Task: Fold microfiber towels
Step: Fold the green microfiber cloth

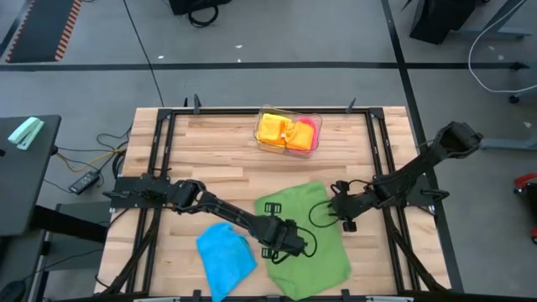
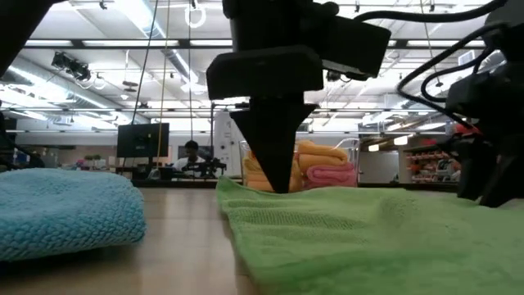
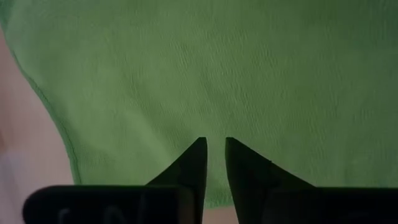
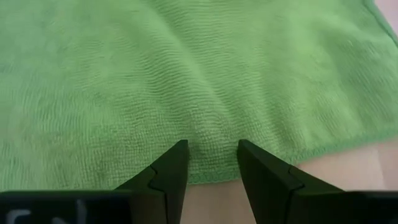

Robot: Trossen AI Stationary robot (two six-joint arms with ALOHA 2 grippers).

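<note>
A green towel [image 1: 315, 243] lies spread flat on the wooden table near its front edge; it also shows in the low view [image 2: 368, 238]. My left gripper [image 1: 289, 242] stands at the towel's left edge with its fingers pointing down and almost closed [image 3: 214, 144]. My right gripper [image 1: 340, 210] is at the towel's right edge, open, with its fingertips on either side of a spot just inside the hem [image 4: 211, 149]. I cannot tell whether it touches the cloth. A folded blue towel [image 1: 225, 254] lies left of the green one. My left gripper has its two empty fingertips over the green towel just inside its left edge [image 3: 214, 127], with only a narrow gap left between them. The fingers come from above, pointing down [image 2: 278, 176]. The towel lies flat on the table all around them, slack.
A clear plastic tray [image 1: 262, 138] at the far middle of the table holds yellow-orange towels [image 1: 278, 130] and a pink towel [image 1: 307, 126]. Bare wood lies between the tray and the green towel. Metal frame rails run along the table's left and right sides.
</note>
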